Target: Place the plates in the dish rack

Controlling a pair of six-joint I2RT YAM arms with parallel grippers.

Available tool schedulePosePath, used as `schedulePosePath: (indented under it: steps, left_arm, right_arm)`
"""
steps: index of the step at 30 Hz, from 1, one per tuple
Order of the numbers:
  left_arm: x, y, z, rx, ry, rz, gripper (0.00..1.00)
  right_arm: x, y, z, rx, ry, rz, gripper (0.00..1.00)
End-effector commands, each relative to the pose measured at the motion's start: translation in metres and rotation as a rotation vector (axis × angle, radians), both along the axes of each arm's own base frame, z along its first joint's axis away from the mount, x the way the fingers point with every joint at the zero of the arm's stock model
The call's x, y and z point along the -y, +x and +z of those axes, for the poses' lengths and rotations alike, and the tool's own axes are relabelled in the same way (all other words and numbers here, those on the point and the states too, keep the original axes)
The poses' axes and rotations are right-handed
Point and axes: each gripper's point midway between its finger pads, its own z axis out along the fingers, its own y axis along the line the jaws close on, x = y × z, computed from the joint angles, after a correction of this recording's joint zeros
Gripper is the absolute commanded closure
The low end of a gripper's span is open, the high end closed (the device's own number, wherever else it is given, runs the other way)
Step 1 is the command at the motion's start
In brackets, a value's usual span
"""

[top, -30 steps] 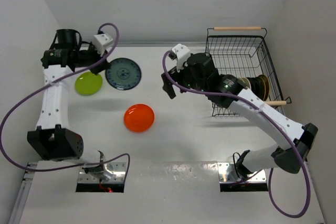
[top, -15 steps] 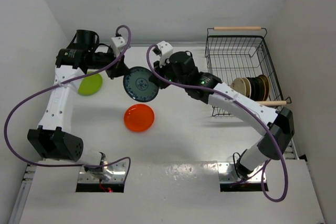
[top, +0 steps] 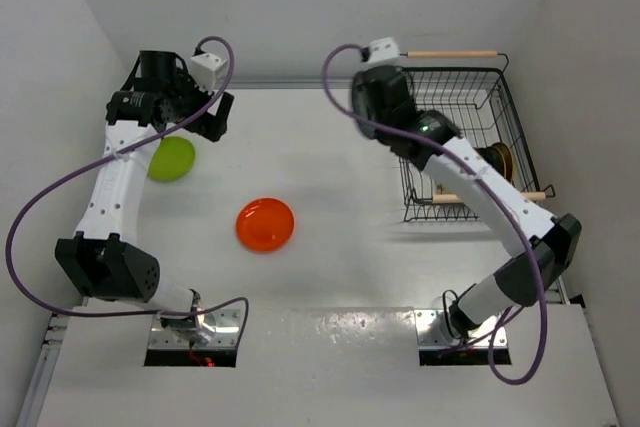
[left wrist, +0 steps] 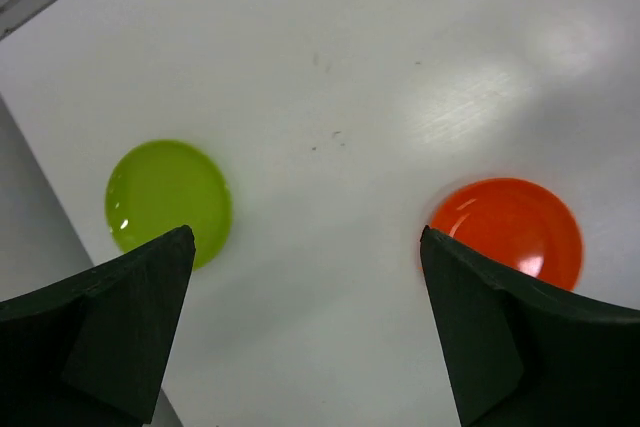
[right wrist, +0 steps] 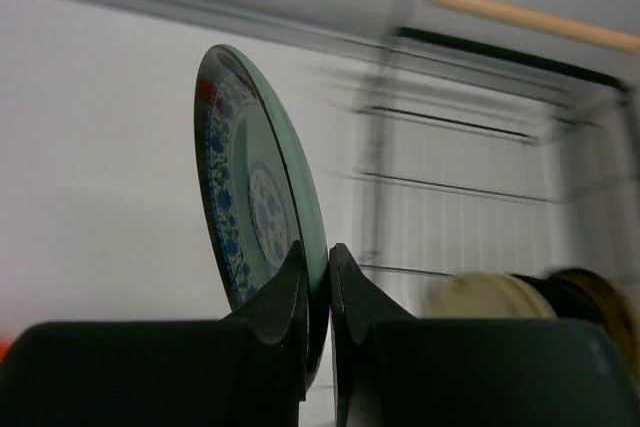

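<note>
White surface (top: 340, 177) carries the dish rack (top: 455, 97) far right; lime plate (left wrist: 165, 202) and orange-red plate (left wrist: 508, 229) lie flat at left. My right pincer (right wrist: 318, 277) clamps the teal plate (right wrist: 262, 217) upright on edge beside the rack, patterned face leftward; left pincer (left wrist: 305, 247) gapes apart.

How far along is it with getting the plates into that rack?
Done: several plates stand on edge in the dish rack. In hand: the right tool pinches the teal patterned plate by its rim, upright, close to the rack. To do: the lime green plate and the orange-red plate lie on the table, with the left tool open above them.
</note>
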Motion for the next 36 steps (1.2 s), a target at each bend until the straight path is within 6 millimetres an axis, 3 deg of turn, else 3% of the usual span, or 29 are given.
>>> schedulePosePath:
  steps: [1, 3, 4, 7, 9, 11, 12, 18, 22, 27, 31, 33, 34, 35, 36]
  left_arm:
    - [-0.031, 0.011, -0.027, -0.038, 0.087, 0.152, 0.0]
    - [-0.021, 0.007, -0.049, -0.092, 0.093, 0.103, 0.09]
    - [-0.018, 0.0, -0.073, -0.158, 0.109, 0.082, 0.13]
    - [-0.008, -0.012, -0.109, -0.264, 0.132, 0.022, 0.26]
    - [-0.003, -0.021, -0.138, -0.354, 0.139, -0.01, 0.26]
    - [0.001, -0.028, -0.154, -0.406, 0.14, -0.038, 0.26]
    - [0.003, -0.033, -0.167, -0.45, 0.132, -0.048, 0.26]
    - [0.01, -0.044, -0.209, -0.58, 0.126, -0.085, 0.22]
    - [0.016, -0.05, -0.224, -0.632, 0.098, -0.105, 0.22]
    - [0.025, -0.054, -0.237, -0.67, 0.071, -0.142, 0.22]
    - [0.029, -0.059, -0.255, -0.716, 0.094, -0.166, 0.22]
    - [0.029, -0.064, -0.262, -0.739, 0.107, -0.171, 0.22]
    - [0.03, -0.063, -0.267, -0.745, 0.108, -0.171, 0.22]
    - [0.03, -0.063, -0.267, -0.745, 0.108, -0.171, 0.22]
    - [0.032, -0.066, -0.273, -0.767, 0.113, -0.18, 0.22]
  right_arm:
    - [0.146, 0.002, 0.036, 0.035, -0.269, -0.412, 1.0]
    - [0.169, 0.001, 0.009, -0.075, -0.347, -0.438, 1.0]
    - [0.193, 0.005, -0.007, -0.133, -0.353, -0.475, 1.0]
    - [0.214, 0.002, -0.051, -0.269, -0.366, -0.48, 1.0]
    - [0.222, 0.002, -0.073, -0.312, -0.365, -0.471, 1.0]
    - [0.223, 0.005, -0.085, -0.326, -0.354, -0.462, 1.0]
    - [0.229, 0.002, -0.102, -0.369, -0.36, -0.462, 1.0]
    - [0.24, -0.009, -0.148, -0.471, -0.367, -0.496, 1.0]
    - [0.239, -0.02, -0.182, -0.535, -0.339, -0.488, 1.0]
    - [0.236, -0.03, -0.209, -0.596, -0.292, -0.49, 1.0]
    - [0.234, -0.03, -0.212, -0.606, -0.29, -0.487, 1.0]
    - [0.232, -0.029, -0.208, -0.604, -0.281, -0.475, 0.87]
    - [0.231, -0.025, -0.199, -0.587, -0.267, -0.473, 0.74]
    - [0.227, -0.025, -0.197, -0.586, -0.259, -0.457, 0.74]
    - [0.227, -0.024, -0.194, -0.581, -0.257, -0.456, 0.58]
